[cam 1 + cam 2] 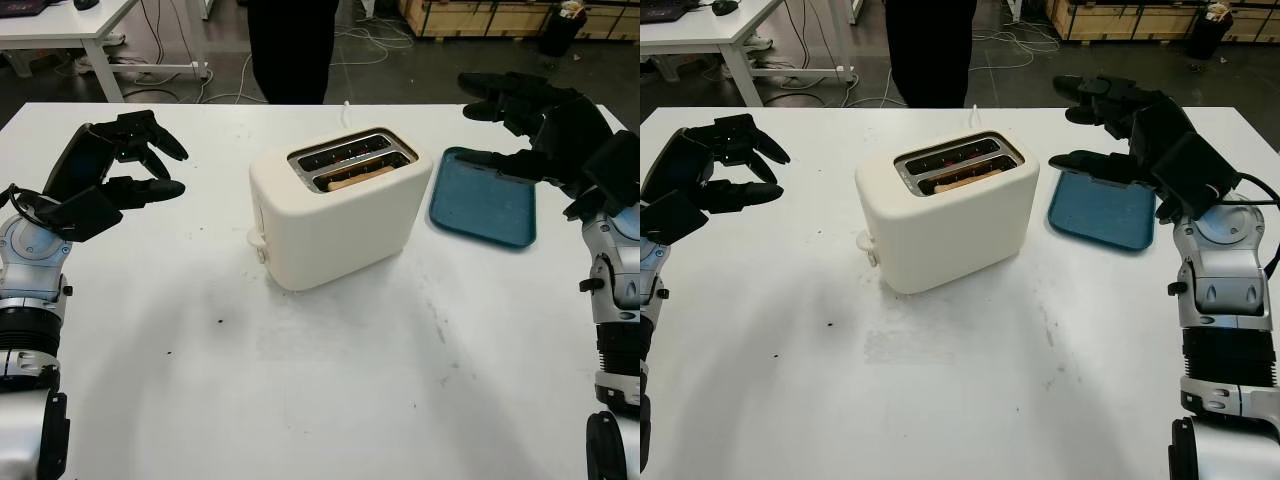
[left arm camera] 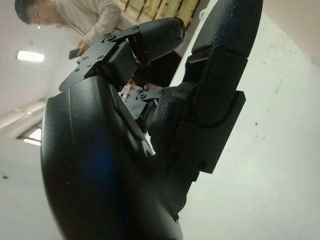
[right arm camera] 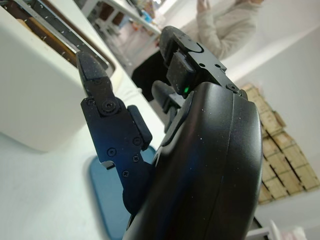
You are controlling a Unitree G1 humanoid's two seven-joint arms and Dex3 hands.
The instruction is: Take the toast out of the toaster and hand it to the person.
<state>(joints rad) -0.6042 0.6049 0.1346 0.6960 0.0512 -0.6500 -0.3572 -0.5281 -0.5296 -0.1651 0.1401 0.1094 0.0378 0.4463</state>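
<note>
The right hand hovers open above a blue rectangular plastic tray, right of a cream plastic two-slot toaster at mid-surface. The left hand hangs nearly closed, far left. A brown toast slice sits deep in the nearer slot, its long axis running left-near to right-far. Likely light, stiff and crumbly; pinch its top edge.
</note>
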